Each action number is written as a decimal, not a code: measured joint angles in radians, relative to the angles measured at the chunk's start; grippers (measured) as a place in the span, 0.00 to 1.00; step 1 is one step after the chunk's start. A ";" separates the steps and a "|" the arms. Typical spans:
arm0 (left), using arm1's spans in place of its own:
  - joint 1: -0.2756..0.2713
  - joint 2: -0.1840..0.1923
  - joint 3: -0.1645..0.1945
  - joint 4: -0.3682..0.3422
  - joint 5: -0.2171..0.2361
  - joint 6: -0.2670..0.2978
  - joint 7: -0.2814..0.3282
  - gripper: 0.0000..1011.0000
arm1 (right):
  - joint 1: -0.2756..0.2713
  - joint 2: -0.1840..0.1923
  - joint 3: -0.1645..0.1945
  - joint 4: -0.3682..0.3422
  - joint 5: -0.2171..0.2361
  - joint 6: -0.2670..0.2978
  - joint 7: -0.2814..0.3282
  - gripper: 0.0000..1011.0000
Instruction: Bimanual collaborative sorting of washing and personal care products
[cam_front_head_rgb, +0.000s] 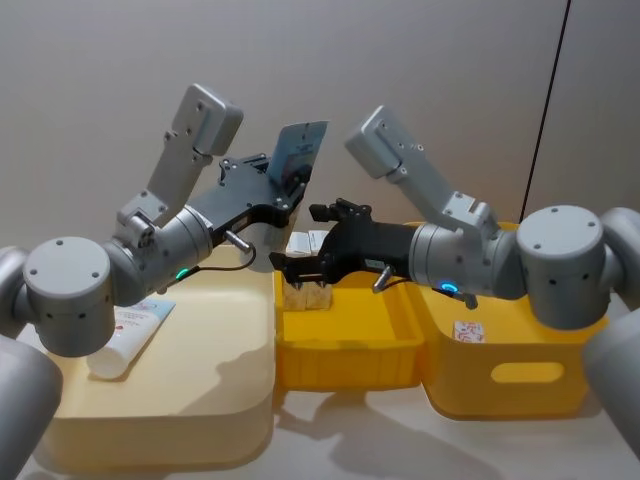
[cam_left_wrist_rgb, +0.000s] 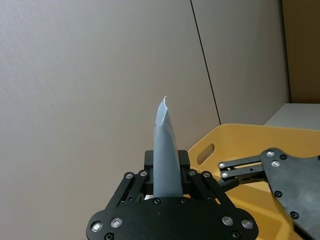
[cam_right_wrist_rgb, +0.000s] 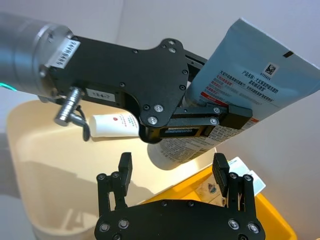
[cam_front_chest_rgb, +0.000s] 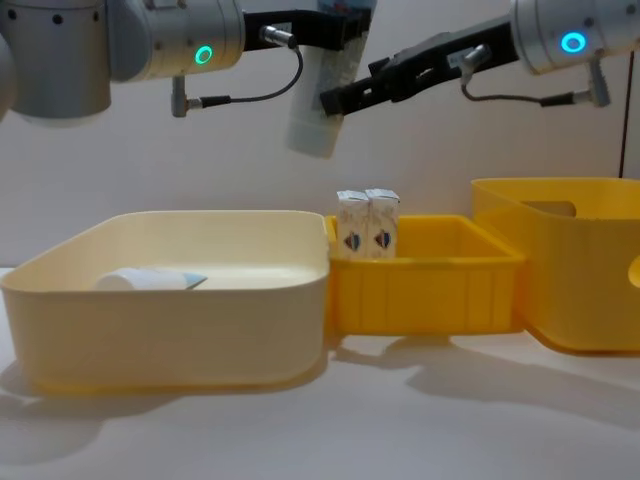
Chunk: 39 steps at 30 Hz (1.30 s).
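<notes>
Blue tube (cam_right_wrist_rgb: 260, 65), middle hidden by left gripper (cam_left_wrist_rgb: 166, 162), right gripper (cam_right_wrist_rgb: 171, 161) spread

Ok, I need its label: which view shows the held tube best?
Right wrist view: it faces the printed side of the tube, clamped in the left gripper. Head view shows its flat end, left wrist view its edge, chest view its lower end.

Cream tub (cam_front_chest_rgb: 160, 320) against small yellow tub (cam_front_chest_rgb: 425, 295); larger yellow tub (cam_front_chest_rgb: 580, 290) beside.

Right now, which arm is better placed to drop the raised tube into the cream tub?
Probably left: the left gripper is shut on the pale blue tube near the cream tub's rim; the right gripper is open.
</notes>
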 joint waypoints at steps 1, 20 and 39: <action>0.000 0.000 0.000 0.000 0.000 0.000 0.000 0.27 | -0.001 0.002 0.001 -0.004 0.004 0.003 0.005 0.99; 0.008 0.009 0.018 -0.016 0.062 0.033 0.040 0.27 | -0.040 -0.043 0.067 -0.016 0.077 0.092 -0.079 0.99; 0.005 -0.004 0.009 -0.003 0.082 0.018 0.042 0.27 | -0.049 -0.118 0.093 0.087 0.145 0.138 -0.119 0.99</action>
